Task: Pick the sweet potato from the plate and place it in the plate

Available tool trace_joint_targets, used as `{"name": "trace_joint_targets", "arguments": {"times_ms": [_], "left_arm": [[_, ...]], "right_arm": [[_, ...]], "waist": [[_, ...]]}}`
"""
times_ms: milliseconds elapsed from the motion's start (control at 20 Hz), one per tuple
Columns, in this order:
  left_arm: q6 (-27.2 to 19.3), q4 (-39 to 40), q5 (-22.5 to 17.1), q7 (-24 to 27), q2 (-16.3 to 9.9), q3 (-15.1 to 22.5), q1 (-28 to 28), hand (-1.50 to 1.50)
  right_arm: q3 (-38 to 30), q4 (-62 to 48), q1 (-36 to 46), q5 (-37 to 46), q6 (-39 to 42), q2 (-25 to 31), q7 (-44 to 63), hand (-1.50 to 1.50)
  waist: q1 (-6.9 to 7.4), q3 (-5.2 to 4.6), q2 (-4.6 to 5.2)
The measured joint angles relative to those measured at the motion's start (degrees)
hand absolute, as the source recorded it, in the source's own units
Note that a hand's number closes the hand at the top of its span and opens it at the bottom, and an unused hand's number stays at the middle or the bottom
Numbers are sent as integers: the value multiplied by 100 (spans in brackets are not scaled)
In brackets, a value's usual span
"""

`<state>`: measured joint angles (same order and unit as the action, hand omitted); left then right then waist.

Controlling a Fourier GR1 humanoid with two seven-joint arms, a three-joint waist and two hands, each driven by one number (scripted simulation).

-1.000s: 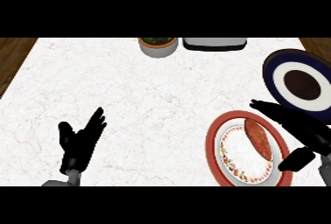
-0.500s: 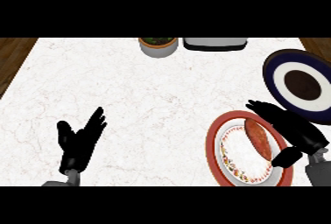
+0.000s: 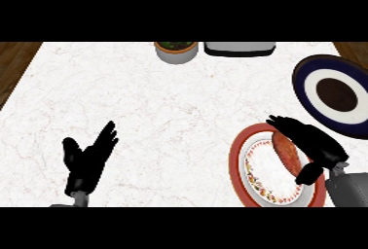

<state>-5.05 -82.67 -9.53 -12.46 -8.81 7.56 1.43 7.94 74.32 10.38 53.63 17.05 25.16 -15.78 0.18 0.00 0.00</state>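
Head view: right hand [image 3: 316, 146] over sweet potato [image 3: 286, 151], red-rimmed plate [image 3: 238, 165].

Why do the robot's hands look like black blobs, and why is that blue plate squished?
Head view: both the left hand and right hand are flat black, showing only faint shading. The dark blue plate looks taller than wide and is cut by the right edge. The white counter shows no glare.
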Motion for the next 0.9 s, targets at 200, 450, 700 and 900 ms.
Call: {"name": "trace_joint_targets", "arguments": {"times_ms": [200, 450, 700, 900], "left_arm": [[57, 68, 32, -34, 2, -74, -82, 0], [116, -48, 96, -110, 41, -164, -30, 0], [135, 14, 218, 29, 166, -186, 57, 0], [191, 68, 188, 48, 164, -204, 11, 0]], "right_arm": [[213, -156, 104, 385, -129, 33, -223, 150], [164, -534, 322, 736, -505, -91, -548, 150], [-34, -593, 315, 841, -857, -152, -844, 150], [-552, -647, 678, 822, -1378, -995, 563, 150]], "waist": [[8, -9, -10], [14, -21, -24], [6, -12, -19], [32, -3, -3]]}}
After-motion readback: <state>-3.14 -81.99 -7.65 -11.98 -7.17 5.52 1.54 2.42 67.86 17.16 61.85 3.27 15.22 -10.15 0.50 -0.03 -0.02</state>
